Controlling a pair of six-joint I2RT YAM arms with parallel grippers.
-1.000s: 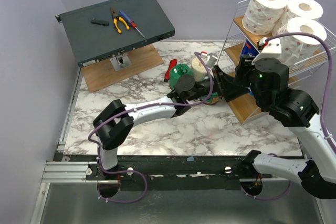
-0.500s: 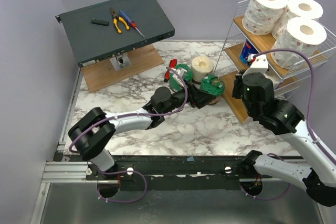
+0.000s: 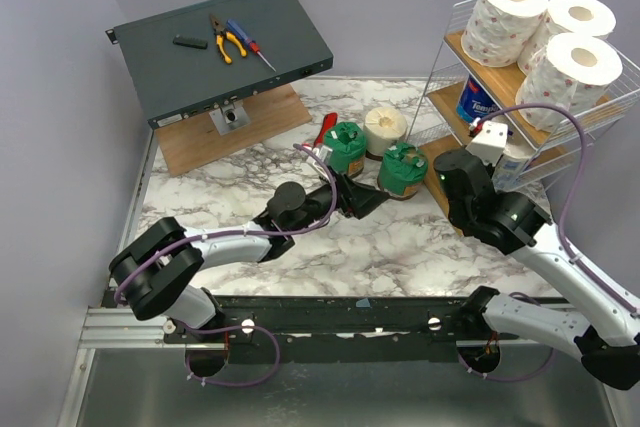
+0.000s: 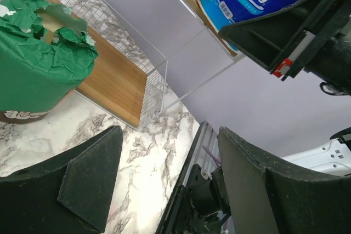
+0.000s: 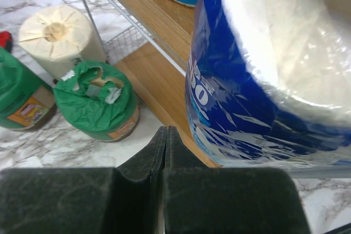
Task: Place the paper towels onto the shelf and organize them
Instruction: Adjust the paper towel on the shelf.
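Note:
Three white pink-specked paper towels fill the top tier of the white wire shelf. One blue-wrapped roll stands on the middle tier. A second blue roll looms just right of my right gripper, which is shut and empty. Two green-wrapped rolls and a cream roll stand on the marble beside the shelf's bottom wooden tier. My left gripper is open with nothing between its fingers, a little short of the nearer green roll.
A red-handled tool lies left of the green rolls. A dark grey metal box bearing pliers and a screwdriver sits on a wooden board at the back left. My right gripper's black body hangs by the shelf, well to the right of the left gripper.
My right gripper has let go of the blue roll on the shelf, shut, and pulled back. The left arm has drawn back leftward, away from the green roll by the shelf.

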